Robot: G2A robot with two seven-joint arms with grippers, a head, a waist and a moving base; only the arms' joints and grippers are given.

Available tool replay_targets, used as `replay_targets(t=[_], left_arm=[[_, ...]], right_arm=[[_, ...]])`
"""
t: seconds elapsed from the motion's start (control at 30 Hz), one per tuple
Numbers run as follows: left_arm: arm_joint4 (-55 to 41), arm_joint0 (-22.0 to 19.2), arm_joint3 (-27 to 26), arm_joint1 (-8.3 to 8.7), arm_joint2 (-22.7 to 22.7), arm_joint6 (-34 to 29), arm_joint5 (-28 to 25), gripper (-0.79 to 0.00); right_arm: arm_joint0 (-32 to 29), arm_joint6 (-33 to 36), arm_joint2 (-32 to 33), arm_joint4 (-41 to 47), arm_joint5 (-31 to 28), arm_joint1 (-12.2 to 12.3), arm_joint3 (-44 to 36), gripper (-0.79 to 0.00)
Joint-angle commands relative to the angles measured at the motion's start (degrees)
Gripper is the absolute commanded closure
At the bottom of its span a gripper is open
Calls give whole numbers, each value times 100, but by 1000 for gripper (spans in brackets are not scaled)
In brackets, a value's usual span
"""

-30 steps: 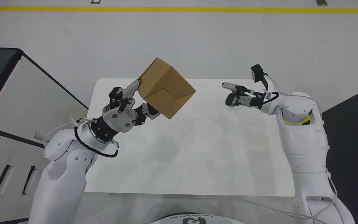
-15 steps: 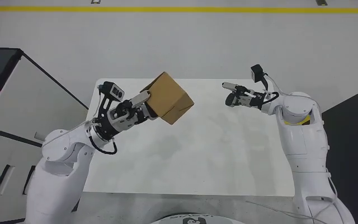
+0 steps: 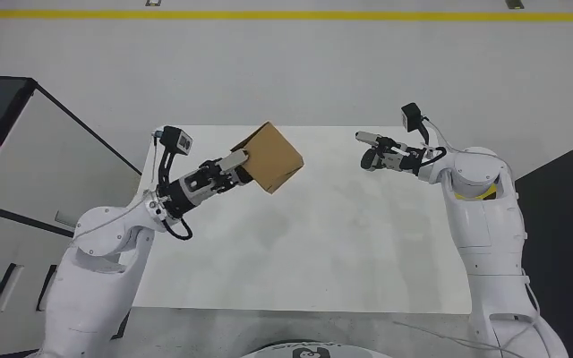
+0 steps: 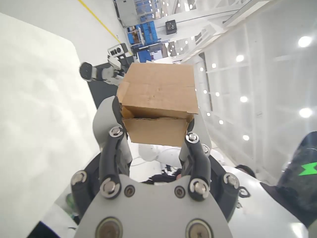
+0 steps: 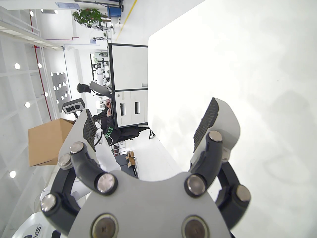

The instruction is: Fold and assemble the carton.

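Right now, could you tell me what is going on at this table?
The left gripper holds a brown carton up off the white table, over its far left part, with the fingers clamped on one end. The carton is already box-shaped, though the flaps at the gripped end show a gap between them. The right gripper hangs open and empty near the table's far right side, apart from the carton.

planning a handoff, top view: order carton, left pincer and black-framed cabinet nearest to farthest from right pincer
From the right pincer:
1. carton, held above the table
2. left pincer, clamped on its far side
3. black-framed cabinet, past the table's left edge
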Motion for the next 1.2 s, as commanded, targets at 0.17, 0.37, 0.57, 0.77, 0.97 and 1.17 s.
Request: replay_targets(t=[0.17, 0.37, 0.57, 0.77, 0.97, 1.17], left_arm=[[230, -75, 179, -15, 228, -160, -658, 0], [261, -69, 198, -15, 226, -130, -643, 0], [1147, -51, 304, 5, 305, -148, -1363, 0], [1967, -96, 487, 24, 368, -136, -2118, 0], [1967, -96, 487, 24, 368, -136, -2118, 0], [2818, -86, 615, 34, 515, -29, -2324, 0]], right_arm=[[0, 0, 0, 0, 0, 0, 0, -785], [0, 0, 0, 0, 0, 0, 0, -785], [0, 0, 0, 0, 0, 0, 0, -785], [0, 0, 0, 0, 0, 0, 0, -785], [0, 0, 0, 0, 0, 0, 0, -785], [0, 0, 0, 0, 0, 0, 0, -785]])
